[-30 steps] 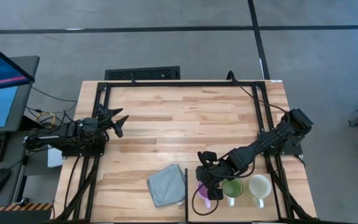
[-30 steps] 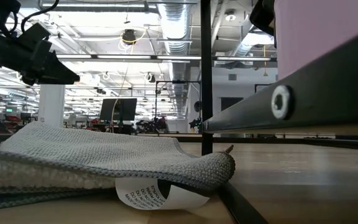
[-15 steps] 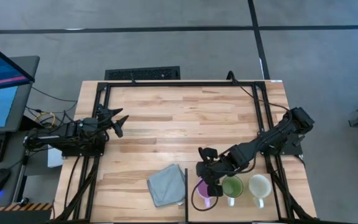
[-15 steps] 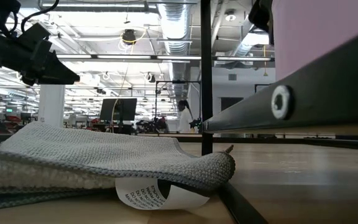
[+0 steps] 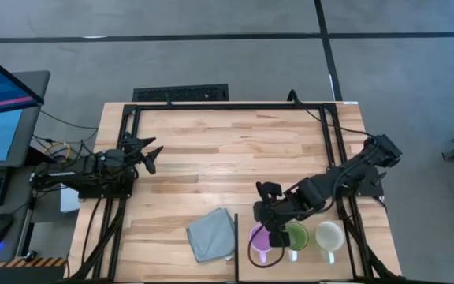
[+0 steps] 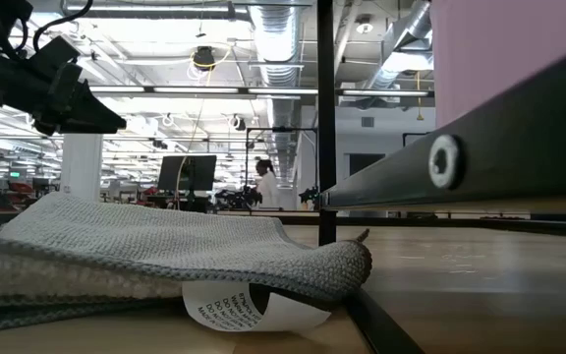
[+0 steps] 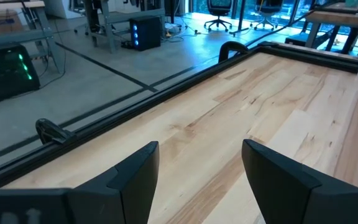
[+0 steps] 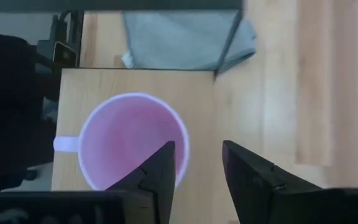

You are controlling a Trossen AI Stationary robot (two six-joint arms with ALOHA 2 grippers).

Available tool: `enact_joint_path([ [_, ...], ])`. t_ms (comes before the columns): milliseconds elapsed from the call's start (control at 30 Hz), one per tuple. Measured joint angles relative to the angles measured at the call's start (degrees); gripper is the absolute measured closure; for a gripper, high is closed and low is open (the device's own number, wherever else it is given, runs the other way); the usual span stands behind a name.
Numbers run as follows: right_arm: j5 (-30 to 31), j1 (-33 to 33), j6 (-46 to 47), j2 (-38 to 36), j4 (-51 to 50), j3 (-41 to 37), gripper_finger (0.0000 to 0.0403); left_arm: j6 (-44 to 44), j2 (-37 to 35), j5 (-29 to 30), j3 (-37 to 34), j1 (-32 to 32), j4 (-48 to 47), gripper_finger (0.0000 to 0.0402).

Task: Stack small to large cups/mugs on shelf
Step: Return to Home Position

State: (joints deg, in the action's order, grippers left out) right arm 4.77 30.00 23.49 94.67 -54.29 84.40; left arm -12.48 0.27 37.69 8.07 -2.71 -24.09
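Three mugs stand side by side, on their bases, on the shelf board (image 8: 104,87) at the table's near right: a lilac mug (image 5: 258,239) (image 8: 132,146), a green mug (image 5: 295,237) and a cream mug (image 5: 329,237). My right gripper (image 5: 273,230) (image 8: 197,165) hangs open above the lilac mug's right rim, pointing steeply down and touching nothing. The lilac mug's wall (image 6: 504,49) fills the low view's upper right. My left gripper (image 5: 150,154) (image 7: 197,162) waits open at the table's left.
A grey cloth (image 5: 211,234) (image 6: 165,246) lies folded flat left of the shelf, over a printed slip of paper (image 6: 249,305). The shelf's black frame bar (image 6: 480,138) and upright post (image 6: 324,118) stand beside it. Bare wood stretches across the table's middle and far side.
My right gripper has risen from the lilac mug and drawn slightly toward the far edge, its fingers still apart. The lilac mug has stayed standing on the shelf board. The dark part of the gripper has left the top of the low view.
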Motion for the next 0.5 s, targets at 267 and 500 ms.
enact_joint_path([
  [267, 7.9, -0.3, -6.0, -0.9, -10.4, 10.3, 0.0248, 0.1, 0.0, 0.0, 0.0, 0.0, 0.1, 0.0179],
  [500, 18.1, -0.5, -12.1, -9.7, -10.1, 11.4, 0.0252, -0.2, 0.0, 0.0, 0.0, 0.0, 0.8, 0.0179],
])
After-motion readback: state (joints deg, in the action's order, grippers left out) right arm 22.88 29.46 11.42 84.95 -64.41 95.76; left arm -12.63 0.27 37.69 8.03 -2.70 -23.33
